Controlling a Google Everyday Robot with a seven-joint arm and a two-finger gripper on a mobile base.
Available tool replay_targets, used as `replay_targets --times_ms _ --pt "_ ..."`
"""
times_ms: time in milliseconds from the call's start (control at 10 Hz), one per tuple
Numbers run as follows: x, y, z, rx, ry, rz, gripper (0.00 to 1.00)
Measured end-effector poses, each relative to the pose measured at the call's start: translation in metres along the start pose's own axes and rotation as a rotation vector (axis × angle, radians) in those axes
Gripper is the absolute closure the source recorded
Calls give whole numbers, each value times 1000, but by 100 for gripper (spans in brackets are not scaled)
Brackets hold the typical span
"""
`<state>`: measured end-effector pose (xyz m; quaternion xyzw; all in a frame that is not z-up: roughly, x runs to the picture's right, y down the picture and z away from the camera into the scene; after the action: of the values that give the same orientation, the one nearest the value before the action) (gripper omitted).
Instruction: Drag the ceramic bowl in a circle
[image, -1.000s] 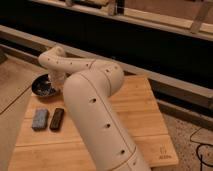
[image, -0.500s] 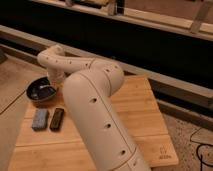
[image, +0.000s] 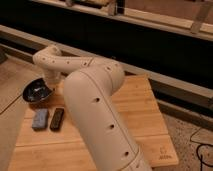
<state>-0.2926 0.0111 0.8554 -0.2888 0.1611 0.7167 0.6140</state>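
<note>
The ceramic bowl (image: 36, 93) is dark and glossy with a pale speckled inside. It is held in the air over the far left corner of the wooden table (image: 142, 112), tipped a little with its left rim over the table's edge. My gripper (image: 50, 85) reaches down from the white arm (image: 92, 107) onto the bowl's right rim and is shut on it. The wrist hides most of the fingers.
A blue sponge (image: 40, 119) and a dark oblong block (image: 57, 118) lie side by side just in front of the bowl. My bulky arm covers the table's middle. A dark counter front runs behind the table, and floor lies to the left and right.
The bowl has been carried through the air left and slightly toward the front with my gripper on its rim, nearing the table's left edge. Sponge and dark block have not moved.
</note>
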Motion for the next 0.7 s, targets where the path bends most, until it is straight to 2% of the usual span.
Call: replay_targets --times_ms 200,400,600,700 --pt "24 -19 -4 -17 53 76 100" --pt "35 -44 -4 -4 87 150 100" --pt "27 -79 -4 48 95 233 100" --pt "18 -95 -6 85 84 261 100"
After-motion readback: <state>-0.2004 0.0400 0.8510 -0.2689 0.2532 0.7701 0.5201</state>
